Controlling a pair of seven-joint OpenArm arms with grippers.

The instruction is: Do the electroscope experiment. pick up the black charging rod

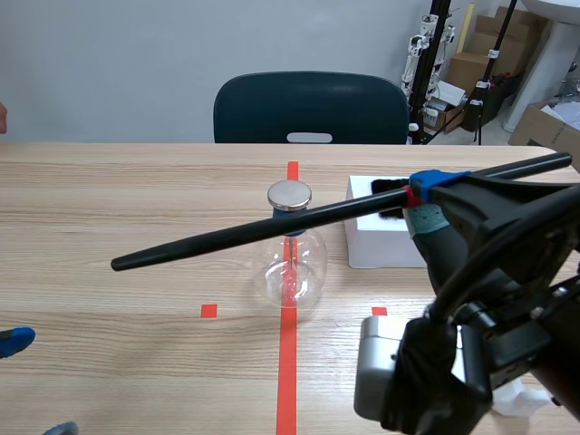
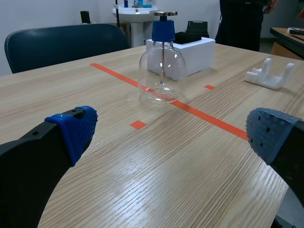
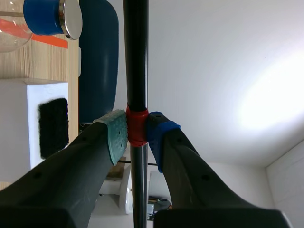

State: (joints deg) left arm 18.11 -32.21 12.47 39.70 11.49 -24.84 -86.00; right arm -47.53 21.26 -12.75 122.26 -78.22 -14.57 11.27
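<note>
Black charging rod (image 1: 272, 231), a long, smooth, slender stick with a red band (image 3: 137, 126) around it, is hanging in the air above the wood-grain desk (image 1: 136, 199). The right gripper (image 1: 421, 204) is clamping it at that band, its two dotted fingers pressing on either side. In the scene view the rod is slanting down toward the left arm's side, crossing in front of the neck of a clear, round-bellied glass flask (image 1: 290, 267). The flask is standing upright on the desk, wearing a blue stopper (image 2: 163, 31) topped by a flat, shiny metal disc (image 1: 289, 195), with a thin wire running down inside. Just beside it a white, block-shaped box (image 1: 381, 240) is carrying a fuzzy black pad (image 3: 52, 128). The left gripper (image 2: 173, 130) is hovering low over the desk, well apart from the flask, its blue-padded fingers spread wide around nothing. A small white forked stand (image 2: 268, 76) is lying near the box, and a dark moulded chair (image 1: 308, 109) is sitting behind the desk.
</note>
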